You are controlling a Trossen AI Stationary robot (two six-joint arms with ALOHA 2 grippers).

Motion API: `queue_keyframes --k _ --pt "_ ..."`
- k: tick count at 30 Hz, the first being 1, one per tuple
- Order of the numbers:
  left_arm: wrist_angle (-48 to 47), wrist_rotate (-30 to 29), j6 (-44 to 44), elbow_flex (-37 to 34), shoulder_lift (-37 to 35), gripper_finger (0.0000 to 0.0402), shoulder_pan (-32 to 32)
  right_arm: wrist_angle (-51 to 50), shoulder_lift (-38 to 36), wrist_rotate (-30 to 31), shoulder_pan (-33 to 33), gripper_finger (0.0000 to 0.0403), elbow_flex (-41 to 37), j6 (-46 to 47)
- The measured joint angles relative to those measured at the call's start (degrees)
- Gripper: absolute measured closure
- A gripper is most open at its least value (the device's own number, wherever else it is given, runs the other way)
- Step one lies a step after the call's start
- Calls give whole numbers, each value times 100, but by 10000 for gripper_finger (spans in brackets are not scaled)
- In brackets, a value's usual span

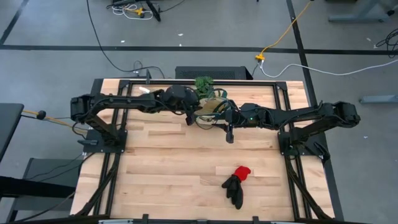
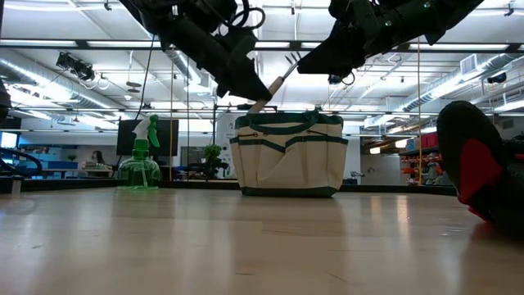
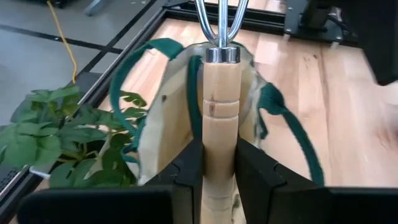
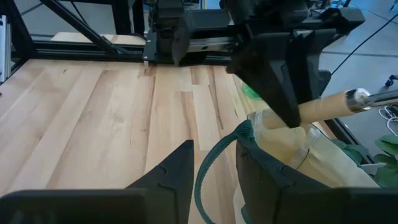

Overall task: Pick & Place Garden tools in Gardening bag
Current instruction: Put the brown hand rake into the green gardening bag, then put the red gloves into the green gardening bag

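High view: my left tool (image 1: 194, 112) and right tool (image 1: 229, 119) meet over the gardening bag (image 1: 210, 110) at the far middle of the surface (image 1: 161, 162); the red-and-black gloves (image 1: 236, 183) lie well apart, nearer the front edge than either tool.
Low view: the bag (image 2: 287, 153) stands upright under both tools; the green spray bottle (image 2: 140, 164) stands on the surface well off to its side, not yet packed.
Left wrist view: my left tool (image 3: 217, 162) is clamped on the pale wooden handle of a hand rake (image 3: 219, 87), its metal neck pointing away from me, just above the bag's open mouth.
Right wrist view: my right tool (image 4: 214, 163) has a green handle strap (image 4: 214, 155) running between its parted fingers, apparently holding the bag open.
Progress: by my judgement midway, with rake going in, gloves and bottle left.
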Motion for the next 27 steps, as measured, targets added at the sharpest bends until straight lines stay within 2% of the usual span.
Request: queue_keyframes --k 6,13,27 --pt "-7 -25 0 -1 0 326 5 2 0 -1 0 279 0 -2" --pt "-8 -16 -28 -2 0 285 2 2 0 -1 0 279 0 0" --pt "-13 -20 -51 -2 0 327 5 -7 0 -1 0 279 0 0"
